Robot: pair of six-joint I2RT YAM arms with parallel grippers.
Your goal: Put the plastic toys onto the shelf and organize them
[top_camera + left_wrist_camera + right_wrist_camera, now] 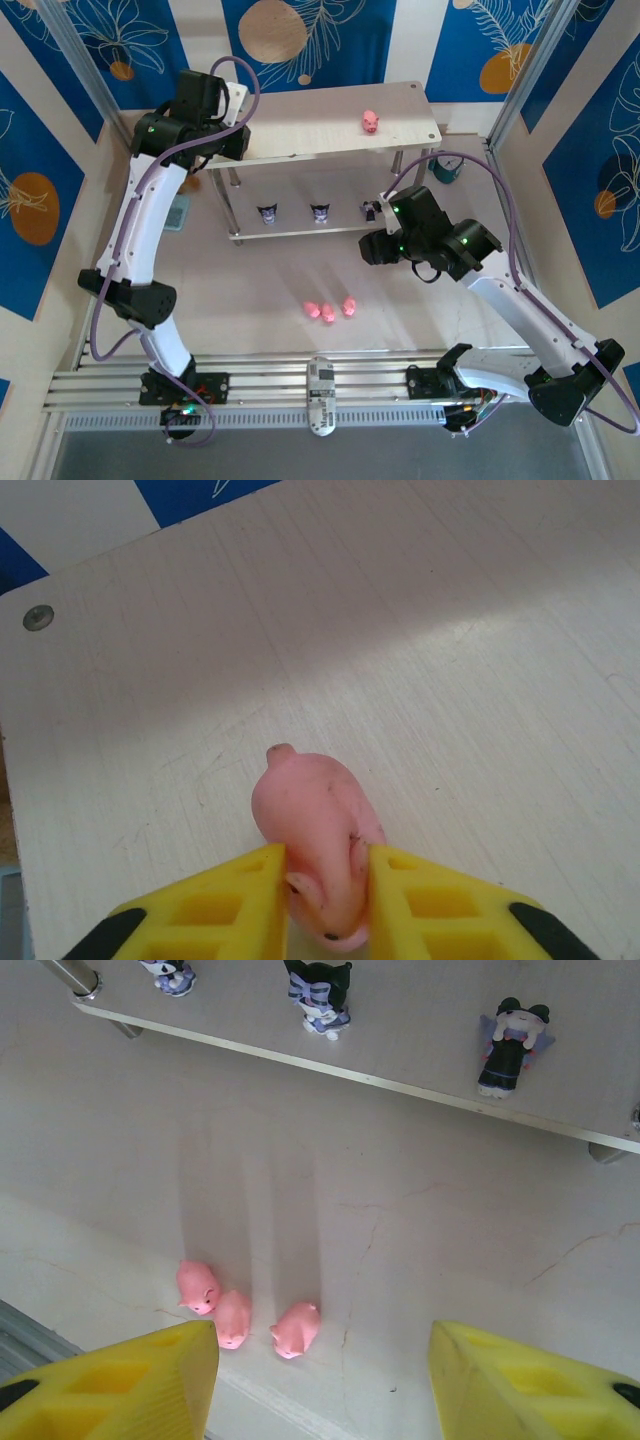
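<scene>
My left gripper (pixel 327 880) is over the left end of the shelf's top board (pixel 420 660). Its yellow fingers (pixel 240 890) press both sides of a pink pig (pixel 305 805) that rests on the board. Another pig (pixel 371 122) stands near that board's right end. Three dark figurines (pixel 268 212) (pixel 320 212) (pixel 370 209) stand in a row on the lower tier (pixel 420 1020). Three more pigs (pixel 198 1286) (pixel 232 1318) (pixel 296 1328) lie close together on the table in front of the shelf (pixel 330 130). My right gripper (pixel 325 1360) hangs open above the table, just right of them, holding nothing.
A small teal clock (pixel 447 170) sits on the table by the shelf's right legs. A teal object (pixel 180 212) lies left of the shelf under my left arm. A white device (pixel 321 395) rests on the near rail between the arm bases.
</scene>
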